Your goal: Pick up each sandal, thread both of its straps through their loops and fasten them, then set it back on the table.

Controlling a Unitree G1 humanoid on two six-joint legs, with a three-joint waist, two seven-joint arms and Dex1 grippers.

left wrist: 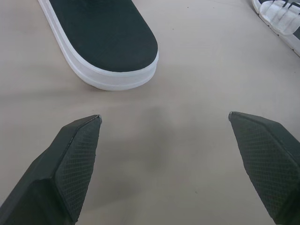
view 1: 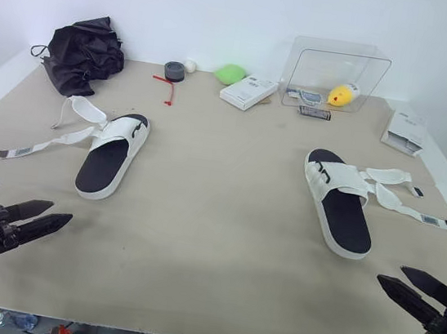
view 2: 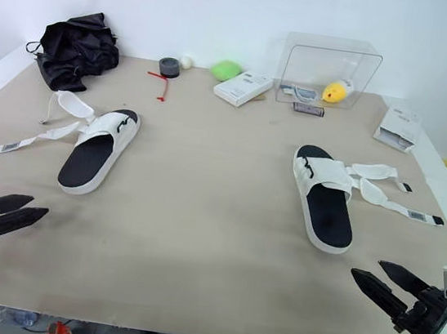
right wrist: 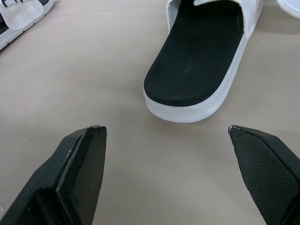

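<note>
behind left sandal (view 1: pixel 112 156), black bag (view 1: pixel 84 54); behind right sandal (view 1: pixel 338 200), clear box (view 1: pixel 336 60)

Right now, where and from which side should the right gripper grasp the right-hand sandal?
Likely the right-hand sandal by its thick sole's near end, from the robot's side: that end faces the open right gripper, and the loose straps lie farther off.

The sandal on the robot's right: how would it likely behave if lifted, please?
The right sandal looks thick-soled and stiff, so it should probably lift in one piece. Its two undone straps lie loose beside it, so they would likely dangle.
</note>
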